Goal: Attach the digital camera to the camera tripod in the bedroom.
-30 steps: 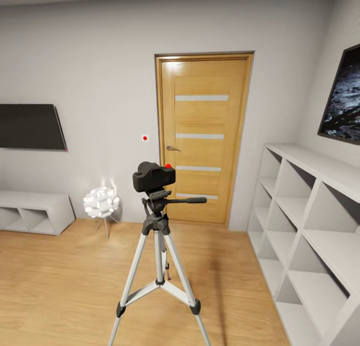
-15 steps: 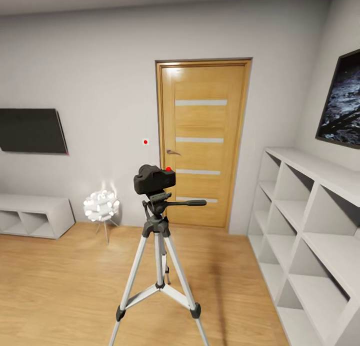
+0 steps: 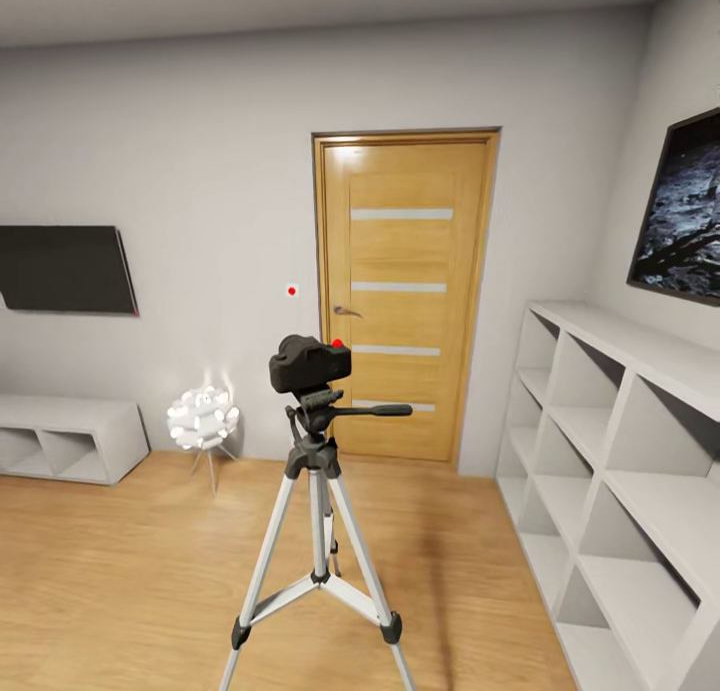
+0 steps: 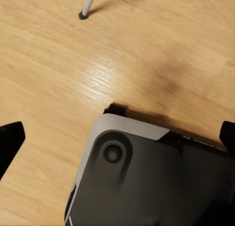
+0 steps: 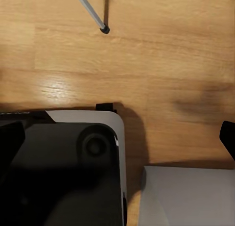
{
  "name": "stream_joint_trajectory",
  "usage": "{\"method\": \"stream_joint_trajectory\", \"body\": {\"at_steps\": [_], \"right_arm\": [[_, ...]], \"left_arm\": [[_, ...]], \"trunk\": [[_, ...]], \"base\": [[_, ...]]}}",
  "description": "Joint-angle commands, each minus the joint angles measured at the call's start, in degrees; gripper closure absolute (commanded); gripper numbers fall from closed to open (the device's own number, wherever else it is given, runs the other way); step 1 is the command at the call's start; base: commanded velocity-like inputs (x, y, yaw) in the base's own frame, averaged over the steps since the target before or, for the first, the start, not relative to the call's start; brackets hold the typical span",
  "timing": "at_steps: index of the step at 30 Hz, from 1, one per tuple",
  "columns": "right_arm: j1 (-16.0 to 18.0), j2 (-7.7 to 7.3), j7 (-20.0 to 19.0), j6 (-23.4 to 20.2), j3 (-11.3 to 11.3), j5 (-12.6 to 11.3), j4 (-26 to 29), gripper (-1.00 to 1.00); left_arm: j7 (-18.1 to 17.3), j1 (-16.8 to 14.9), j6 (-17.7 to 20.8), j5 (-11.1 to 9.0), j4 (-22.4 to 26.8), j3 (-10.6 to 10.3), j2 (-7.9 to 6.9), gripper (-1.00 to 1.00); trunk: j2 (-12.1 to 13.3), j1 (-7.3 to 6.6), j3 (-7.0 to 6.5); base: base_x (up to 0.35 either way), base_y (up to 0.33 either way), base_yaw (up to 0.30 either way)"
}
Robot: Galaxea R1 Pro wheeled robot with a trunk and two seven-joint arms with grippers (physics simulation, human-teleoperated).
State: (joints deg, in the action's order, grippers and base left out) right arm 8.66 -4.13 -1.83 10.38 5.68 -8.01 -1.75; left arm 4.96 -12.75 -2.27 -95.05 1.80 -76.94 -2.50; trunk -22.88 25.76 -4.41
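The black digital camera (image 3: 308,362), red dot on top, sits on the head of the camera tripod (image 3: 318,501). The tripod stands on the wood floor in front of the wooden door (image 3: 405,296), its long handle pointing right. My left gripper (image 4: 117,137) hangs open over the floor and my own dark base, nothing between its fingers (image 4: 10,140). One tripod foot (image 4: 83,14) shows in the left wrist view. My right gripper (image 5: 117,138) is likewise open and holds nothing, with another tripod foot (image 5: 104,29) showing in the right wrist view.
White cubby shelves (image 3: 625,451) line the right wall under a dark picture (image 3: 685,216). A low white unit (image 3: 65,439), a wall screen (image 3: 65,269) and a white ball lamp (image 3: 203,418) stand at the left. Open floor surrounds the tripod.
The whole head view has shifted, so the room and tripod sit a little lower and smaller in the picture. The camera stays on the tripod head.
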Motion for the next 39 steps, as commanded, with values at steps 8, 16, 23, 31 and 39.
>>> {"method": "stream_joint_trajectory", "body": {"at_steps": [8, 16, 23, 31, 39], "right_arm": [[0.10, -0.03, -0.19, 0.30, 0.48, -0.60, -0.19, -1.00], [0.10, -0.08, -0.17, -0.01, 0.46, -0.59, -0.11, -1.00], [0.11, -0.09, -0.03, -0.40, 0.47, -0.32, -0.10, -1.00], [0.12, -0.09, -0.02, -0.44, 0.46, -0.11, -0.10, -1.00], [0.09, -0.03, -0.02, -0.46, 0.47, 0.00, -0.10, -1.00]], "left_arm": [[0.40, 0.01, -0.22, -0.39, 0.14, -0.49, -0.05, -1.00], [0.41, 0.01, -0.27, -0.34, -0.17, -0.49, -0.10, -1.00], [0.48, 0.01, -0.28, -0.32, -0.28, -0.49, -0.24, -1.00], [0.41, 0.01, -0.32, 0.02, -0.16, -0.59, -0.30, -1.00], [0.40, 0.01, -0.44, 0.09, -0.19, -0.50, -0.55, -1.00]], "trunk": [[-0.03, 0.02, -0.63], [-0.03, 0.02, -0.78], [-0.03, 0.02, -0.79], [-0.03, 0.02, -0.79], [-0.03, 0.02, -0.79]], "base": [[0.000, 0.000, 0.000], [0.000, 0.000, 0.000], [0.000, 0.000, 0.000], [0.000, 0.000, 0.000], [0.000, 0.000, 0.000]]}}
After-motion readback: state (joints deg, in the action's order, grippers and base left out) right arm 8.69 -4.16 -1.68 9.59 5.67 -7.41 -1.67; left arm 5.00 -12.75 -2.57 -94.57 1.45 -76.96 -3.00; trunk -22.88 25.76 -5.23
